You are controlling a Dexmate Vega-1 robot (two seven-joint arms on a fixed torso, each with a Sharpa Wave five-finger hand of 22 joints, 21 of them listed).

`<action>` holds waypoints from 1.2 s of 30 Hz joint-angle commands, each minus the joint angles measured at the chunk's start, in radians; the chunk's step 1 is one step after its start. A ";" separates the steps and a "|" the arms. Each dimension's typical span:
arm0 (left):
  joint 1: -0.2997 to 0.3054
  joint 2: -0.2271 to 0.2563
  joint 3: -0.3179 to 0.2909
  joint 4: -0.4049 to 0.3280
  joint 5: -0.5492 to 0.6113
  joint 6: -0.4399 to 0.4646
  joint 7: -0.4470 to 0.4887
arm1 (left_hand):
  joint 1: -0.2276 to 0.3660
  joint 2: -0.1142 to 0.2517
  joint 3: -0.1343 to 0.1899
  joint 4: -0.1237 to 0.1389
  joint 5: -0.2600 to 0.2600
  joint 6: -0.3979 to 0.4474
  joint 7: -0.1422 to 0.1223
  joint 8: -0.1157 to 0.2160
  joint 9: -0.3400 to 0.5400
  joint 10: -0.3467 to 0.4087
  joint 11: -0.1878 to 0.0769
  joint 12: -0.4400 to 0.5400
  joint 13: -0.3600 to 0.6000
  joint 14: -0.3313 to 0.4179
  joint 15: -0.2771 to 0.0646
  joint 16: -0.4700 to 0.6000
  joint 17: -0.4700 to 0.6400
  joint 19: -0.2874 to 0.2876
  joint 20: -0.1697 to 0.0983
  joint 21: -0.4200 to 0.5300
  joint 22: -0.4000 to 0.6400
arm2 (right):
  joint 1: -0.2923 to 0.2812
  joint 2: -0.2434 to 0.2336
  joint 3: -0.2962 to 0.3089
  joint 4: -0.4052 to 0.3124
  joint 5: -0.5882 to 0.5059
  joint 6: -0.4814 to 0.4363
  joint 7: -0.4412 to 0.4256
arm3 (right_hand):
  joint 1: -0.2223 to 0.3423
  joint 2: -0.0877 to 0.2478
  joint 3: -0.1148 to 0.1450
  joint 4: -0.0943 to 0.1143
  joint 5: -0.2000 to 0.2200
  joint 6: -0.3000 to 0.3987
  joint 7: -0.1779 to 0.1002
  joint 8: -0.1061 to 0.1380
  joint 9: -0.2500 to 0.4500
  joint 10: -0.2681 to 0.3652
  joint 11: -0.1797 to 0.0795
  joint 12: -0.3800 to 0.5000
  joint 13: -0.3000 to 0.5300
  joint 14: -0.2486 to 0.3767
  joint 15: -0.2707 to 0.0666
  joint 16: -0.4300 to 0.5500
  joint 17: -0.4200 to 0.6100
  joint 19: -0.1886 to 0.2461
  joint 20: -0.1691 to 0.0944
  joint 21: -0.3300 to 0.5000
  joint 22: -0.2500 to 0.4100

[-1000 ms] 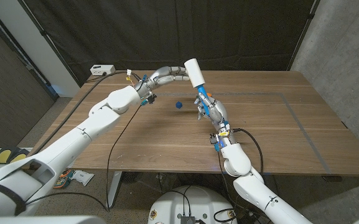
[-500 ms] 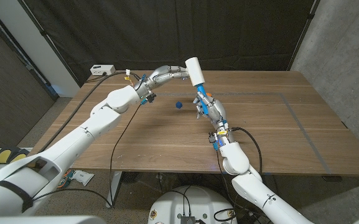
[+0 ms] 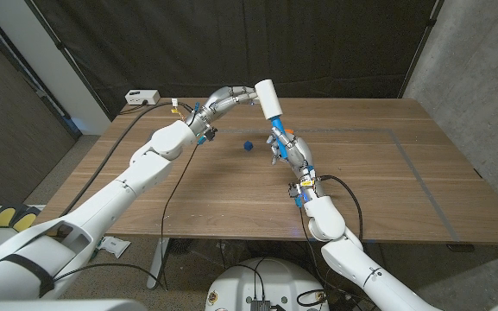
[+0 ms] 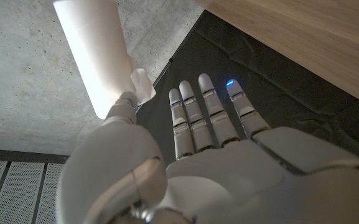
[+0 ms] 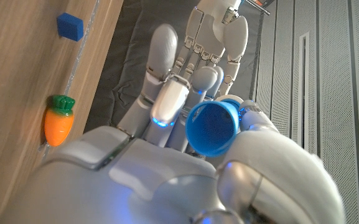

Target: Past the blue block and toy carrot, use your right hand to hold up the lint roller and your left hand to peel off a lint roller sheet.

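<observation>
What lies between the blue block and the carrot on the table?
Nothing: in the right wrist view, only bare wood separates the block from the carrot.

Overhead light is hitting the table (image 3: 231, 186) pretty evenly, and soft shadows are sitting under both arms. The dark curtain (image 3: 231, 43) behind is soaking up light. Straight edges are bowing at the head view's corners, and the close-up wrist shots are looking soft.
</observation>
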 commanded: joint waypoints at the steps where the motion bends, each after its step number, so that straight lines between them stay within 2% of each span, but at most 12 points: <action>1: -0.013 0.011 0.012 -0.034 0.022 0.070 0.011 | 0.046 0.000 0.016 -0.024 -0.007 0.021 0.004 -0.004 -0.001 0.015 -0.007 0.008 0.006 0.015 -0.064 -0.003 -0.003 0.018 0.003 0.013 0.003 | 0.014 0.002 -0.001 0.024 0.013 0.034 0.020 | -0.023 0.015 0.191 0.178 -0.003 0.252 0.010 0.006 -0.006 0.152 0.099 -0.001 0.002 0.003 -0.010 0.004 0.002 -0.008 -0.001 0.005 0.002; 5: -0.024 0.017 0.022 -0.046 0.032 0.097 0.004 | 0.080 0.000 0.019 -0.046 -0.020 0.027 0.005 -0.009 -0.002 0.020 -0.011 0.009 0.006 0.018 -0.066 0.000 -0.001 0.022 0.001 0.020 0.003 | 0.015 0.003 0.000 0.030 0.010 0.051 0.026 | -0.028 0.015 0.193 0.177 -0.004 0.251 0.010 0.010 -0.009 0.152 0.097 -0.004 -0.002 0.003 -0.010 0.004 0.002 -0.009 -0.001 0.008 0.001; 8: -0.026 0.016 0.025 -0.056 0.036 0.112 0.009 | 0.093 0.005 0.018 -0.052 -0.030 0.041 0.005 -0.008 -0.003 0.022 -0.010 0.009 0.007 0.021 -0.068 0.007 0.006 0.022 0.000 0.023 0.004 | 0.015 0.002 0.001 0.031 0.010 0.061 0.030 | -0.034 0.015 0.197 0.176 -0.004 0.246 0.010 0.018 -0.007 0.153 0.098 -0.005 -0.002 0.004 -0.009 0.005 0.003 -0.010 -0.001 0.012 -0.001; 17: -0.033 0.005 0.032 -0.057 0.036 0.109 0.009 | 0.123 0.058 0.026 -0.054 -0.061 0.095 -0.004 -0.002 -0.004 0.054 -0.006 0.018 0.009 0.029 -0.064 0.029 0.028 0.026 0.007 0.036 0.006 | 0.014 0.002 0.006 0.034 0.014 0.078 0.043 | -0.042 0.015 0.202 0.174 -0.005 0.246 0.010 0.025 -0.017 0.152 0.095 -0.006 -0.001 0.004 -0.010 0.004 0.002 -0.012 -0.002 0.015 -0.004; 22: -0.033 -0.005 0.034 -0.057 0.031 0.111 0.014 | 0.138 0.085 0.039 -0.056 -0.075 0.125 -0.015 0.002 -0.004 0.071 -0.009 0.023 0.011 0.040 -0.065 0.033 0.030 0.029 0.012 0.044 0.008 | 0.018 0.003 0.008 0.042 0.025 0.090 0.055 | -0.046 0.015 0.204 0.173 -0.006 0.245 0.009 0.028 -0.021 0.157 0.098 -0.008 -0.007 0.005 -0.009 0.005 0.002 -0.011 -0.001 0.016 -0.005; 25: -0.036 -0.006 0.037 -0.056 0.031 0.114 0.010 | 0.148 0.096 0.043 -0.059 -0.082 0.137 -0.011 0.002 -0.004 0.082 -0.015 0.026 0.012 0.049 -0.069 0.039 0.033 0.034 0.010 0.050 0.009 | 0.020 0.005 0.008 0.048 0.030 0.099 0.062 | -0.050 0.015 0.206 0.173 -0.006 0.241 0.010 0.033 -0.019 0.151 0.097 -0.003 0.006 0.005 -0.009 0.005 0.002 -0.012 -0.002 0.018 -0.003; 29: -0.040 -0.017 0.038 -0.043 0.021 0.098 0.002 | 0.174 0.104 0.044 -0.073 -0.102 0.181 0.000 0.009 -0.004 0.105 -0.020 0.034 0.015 0.055 -0.076 0.054 0.046 0.039 0.003 0.061 0.011 | 0.021 0.005 0.008 0.054 0.035 0.110 0.073 | -0.055 0.015 0.209 0.172 -0.006 0.240 0.010 0.037 -0.026 0.153 0.095 -0.007 0.001 0.005 -0.009 0.005 0.002 -0.013 -0.002 0.020 -0.005; 36: -0.040 -0.035 0.038 -0.031 0.021 0.084 0.019 | 0.228 0.134 0.063 -0.091 -0.125 0.210 -0.004 0.007 -0.004 0.128 -0.023 0.044 0.019 0.064 -0.085 0.070 0.059 0.045 0.003 0.074 0.013 | 0.021 0.008 0.012 0.058 0.039 0.114 0.080 | -0.060 0.015 0.212 0.170 -0.007 0.238 0.009 0.042 -0.029 0.156 0.093 -0.008 -0.003 0.005 -0.010 0.005 0.002 -0.014 -0.003 0.021 -0.007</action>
